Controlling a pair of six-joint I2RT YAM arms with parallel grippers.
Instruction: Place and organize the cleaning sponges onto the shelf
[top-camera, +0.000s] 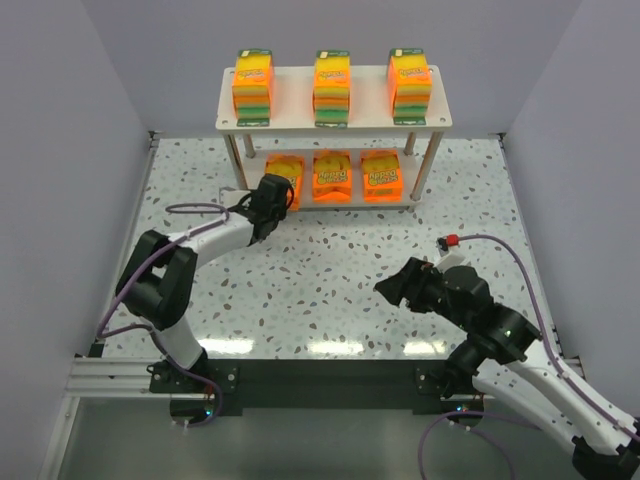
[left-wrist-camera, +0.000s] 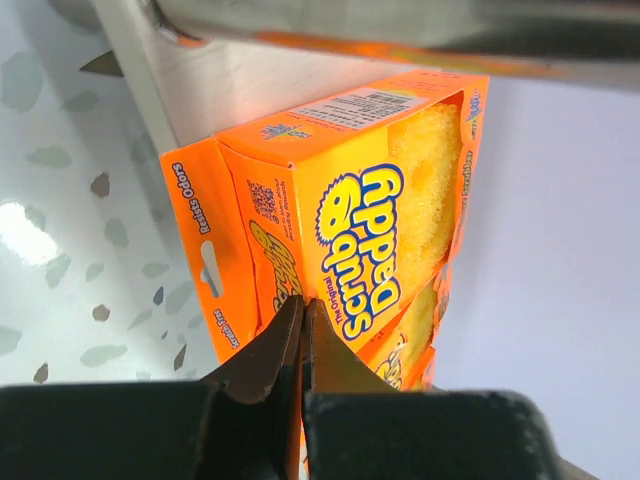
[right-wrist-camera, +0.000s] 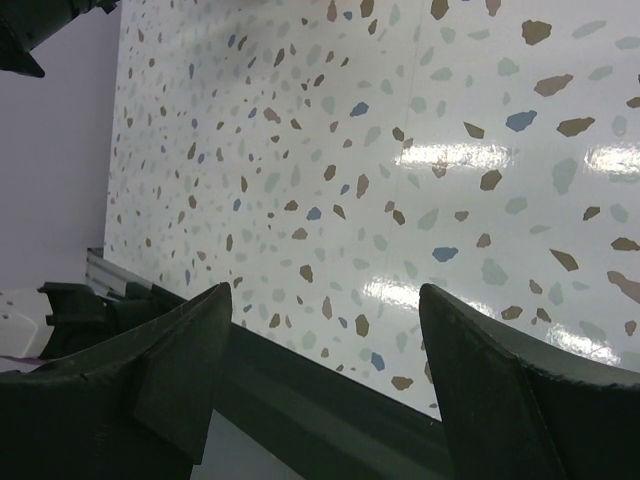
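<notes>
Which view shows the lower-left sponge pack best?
The left wrist view: the pack fills it, with its print readable. The top external view shows it small, partly hidden by the left gripper. The right wrist view shows the table, not the pack.

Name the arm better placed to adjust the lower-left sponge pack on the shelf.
Left. The left gripper, jaws shut, sits right at the lower-left sponge pack on the shelf. The right gripper hangs open over the table, well short of the shelf.
</notes>
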